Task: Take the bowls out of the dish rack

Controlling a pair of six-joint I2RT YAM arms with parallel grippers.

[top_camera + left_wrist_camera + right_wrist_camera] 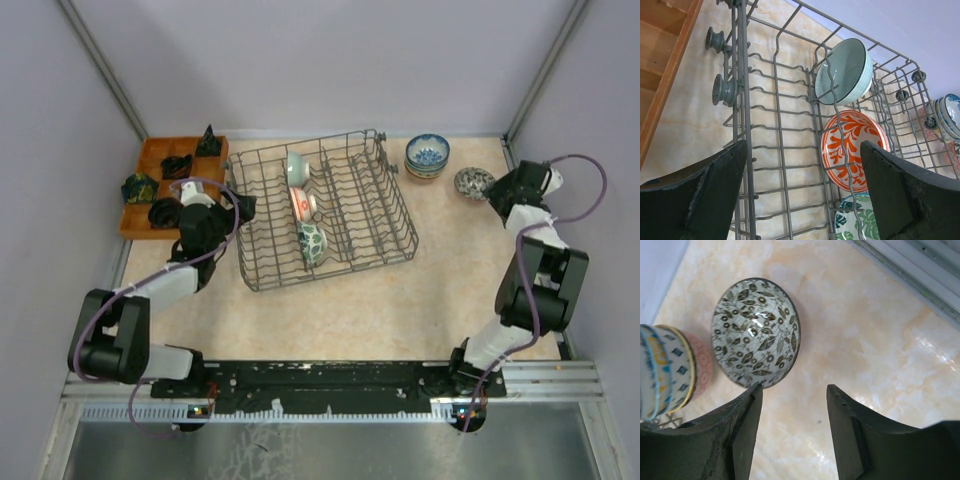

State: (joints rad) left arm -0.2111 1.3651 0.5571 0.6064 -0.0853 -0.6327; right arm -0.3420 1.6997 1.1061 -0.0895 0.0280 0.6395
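Observation:
The dark wire dish rack (385,205) stands mid-table and holds three bowls on edge: a pale green one (296,167), a red-and-white one (303,203) and a green leaf-patterned one (311,243). My left gripper (245,205) hovers wide open at the rack's left side. Its wrist view shows the rack wires (775,100), the pale green bowl (845,70) and the red-and-white bowl (852,147) beyond the gripper (802,190). My right gripper (794,390) is open with only bare table between its fingers. A dark leaf-patterned bowl (756,332) sits upright on the table just past its left fingertip.
A stack of bowls (428,155) stands at the back right, close beside the leaf-patterned bowl (473,182). An orange compartmented tray (150,160) with dark objects sits at the back left, next to the rack. Walls close in the table on three sides.

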